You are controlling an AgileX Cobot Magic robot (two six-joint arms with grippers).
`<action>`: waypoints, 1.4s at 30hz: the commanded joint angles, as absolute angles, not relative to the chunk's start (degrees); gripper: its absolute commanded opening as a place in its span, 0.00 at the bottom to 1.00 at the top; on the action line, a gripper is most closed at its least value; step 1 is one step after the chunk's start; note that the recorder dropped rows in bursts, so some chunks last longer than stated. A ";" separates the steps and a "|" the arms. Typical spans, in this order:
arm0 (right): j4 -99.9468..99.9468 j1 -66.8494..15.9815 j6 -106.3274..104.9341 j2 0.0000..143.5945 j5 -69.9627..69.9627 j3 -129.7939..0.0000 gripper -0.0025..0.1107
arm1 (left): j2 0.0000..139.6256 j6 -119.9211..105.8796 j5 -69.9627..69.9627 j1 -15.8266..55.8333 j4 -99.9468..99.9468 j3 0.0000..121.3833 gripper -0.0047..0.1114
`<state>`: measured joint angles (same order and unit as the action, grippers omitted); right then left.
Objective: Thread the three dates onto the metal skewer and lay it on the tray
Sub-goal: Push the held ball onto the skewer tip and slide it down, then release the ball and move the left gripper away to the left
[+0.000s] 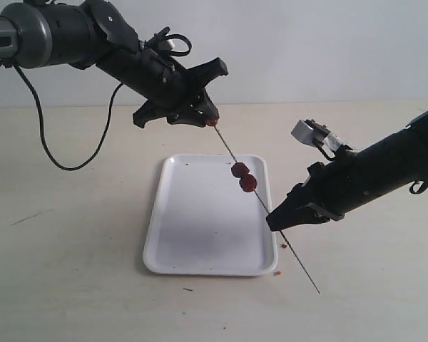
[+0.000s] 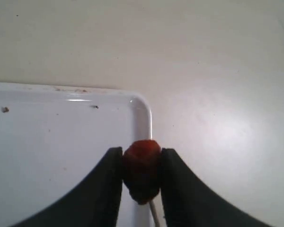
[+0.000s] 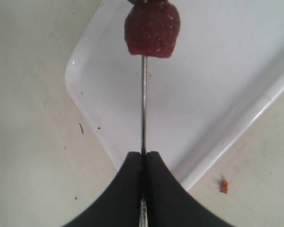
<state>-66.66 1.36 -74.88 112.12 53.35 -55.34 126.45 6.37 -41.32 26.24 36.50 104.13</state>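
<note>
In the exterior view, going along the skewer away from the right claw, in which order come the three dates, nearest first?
1. Lower threaded date, on the skewer over the tray, closest to the right claw.
2. Upper threaded date, just beyond it up the skewer.
3. Third date, at the skewer's far upper end, pinched in the left claw.

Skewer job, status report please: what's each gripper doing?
Left gripper shut on third date at skewer tip. Right gripper shut on skewer. Two dates threaded, above tray. Nothing in the way.
</note>
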 commanded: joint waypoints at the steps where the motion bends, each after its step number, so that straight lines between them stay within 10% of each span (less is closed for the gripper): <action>1: -68.52 1.33 -74.93 112.06 52.04 -55.24 0.02 | 126.03 4.87 -40.89 27.33 36.73 104.12 0.29; 25: -82.42 1.33 -84.08 112.06 51.07 -55.24 0.02 | 126.03 3.30 -41.83 32.67 33.79 104.12 0.30; 31: -82.42 1.33 -84.39 112.06 51.07 -55.24 0.02 | 126.03 1.93 -42.63 32.56 33.62 104.12 0.66; 38: -82.84 1.33 -84.38 112.06 51.07 -55.24 0.02 | 122.62 0.00 -40.17 30.99 31.46 104.12 0.65; 42: -84.16 1.33 -79.65 112.06 51.97 -55.24 0.02 | 119.22 0.64 -41.16 30.34 20.13 104.12 0.38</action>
<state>-82.64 1.36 -82.16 112.12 50.79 -55.34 122.18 0.62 -41.05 30.83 27.56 104.13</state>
